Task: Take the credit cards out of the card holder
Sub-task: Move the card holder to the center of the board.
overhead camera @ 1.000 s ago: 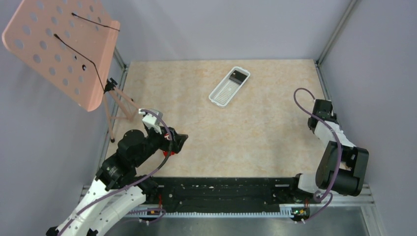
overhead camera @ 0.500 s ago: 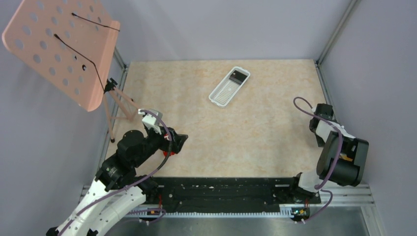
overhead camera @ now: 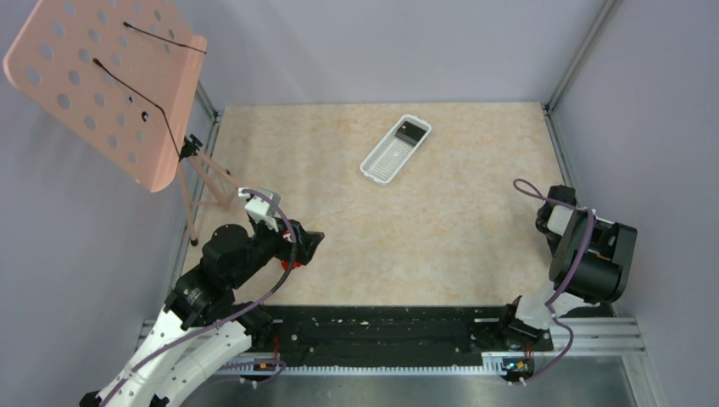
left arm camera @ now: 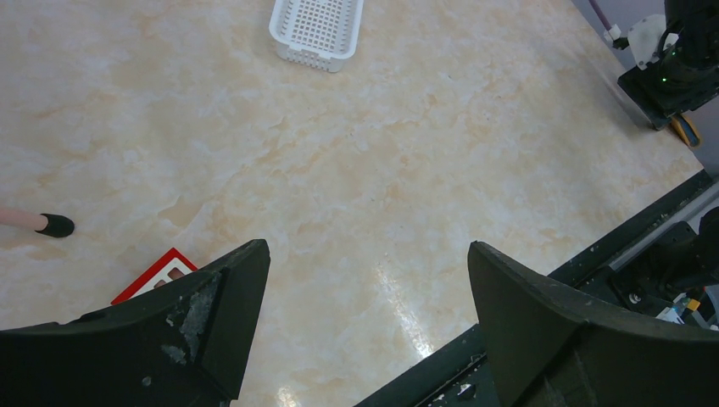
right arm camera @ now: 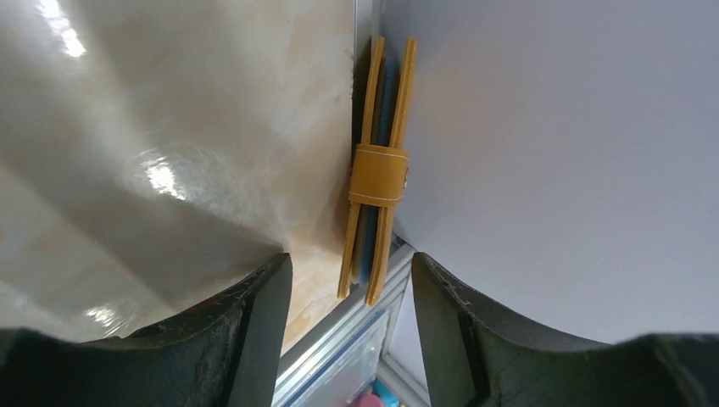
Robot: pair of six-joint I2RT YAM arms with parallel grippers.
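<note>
Right gripper [right arm camera: 349, 263], jaws apart, flanks card holder [right arm camera: 378, 174] against wall [right arm camera: 551, 127].

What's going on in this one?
The right gripper is open at the right edge of the table, its jaws either side of the closed card holder, which stands on edge against the wall with its strap fastened. No cards are out yet. The left gripper hangs open, holding nothing.

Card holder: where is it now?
Right wrist view: card holder stands on edge against the right wall, at the table edge, ahead of the right gripper.
</note>
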